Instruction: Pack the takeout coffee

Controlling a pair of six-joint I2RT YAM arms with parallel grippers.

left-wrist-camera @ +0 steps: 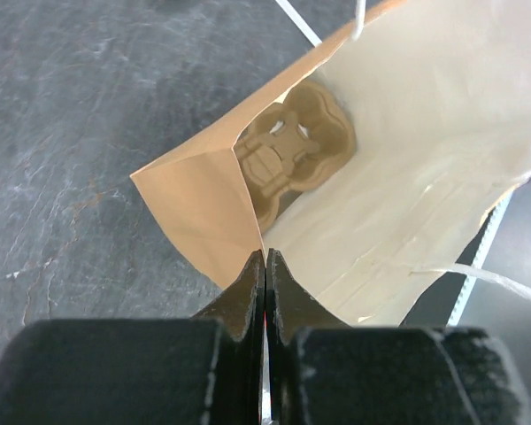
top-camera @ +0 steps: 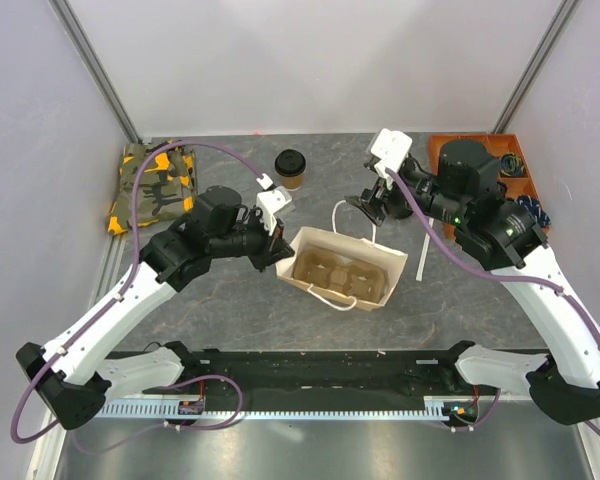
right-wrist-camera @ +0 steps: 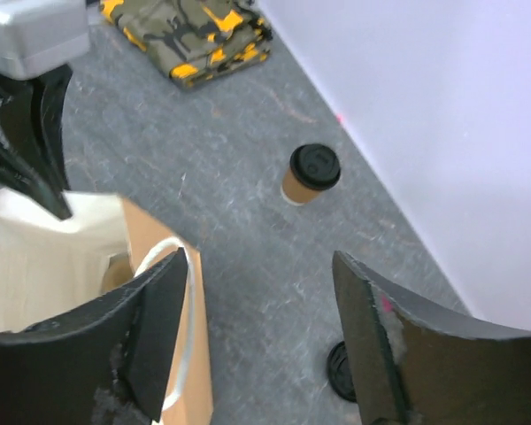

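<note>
Pinching bag (left-wrist-camera: 195,204) rim with left gripper (left-wrist-camera: 265,266), jaws clamped on the paper. Holding right gripper (right-wrist-camera: 257,279) wide, empty, beside handle (right-wrist-camera: 166,241). Spotted cup (right-wrist-camera: 311,174) upright, lidded, far back, well apart from bag; carrier (left-wrist-camera: 288,155) inside bag. Risks: tipping cup on approach, snagging handle, bag mouth collapsing if pinch slips.

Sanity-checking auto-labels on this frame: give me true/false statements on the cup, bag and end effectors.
1. The coffee cup is inside the bag. False: it stands on the table, outside the bag.
2. The cup wears its black lid. True.
3. The left end effector is shut on the bag's edge. True.
4. The right end effector holds the cup. False: it is open and empty, apart from the cup.
5. The cup carrier is inside the bag. True.
</note>
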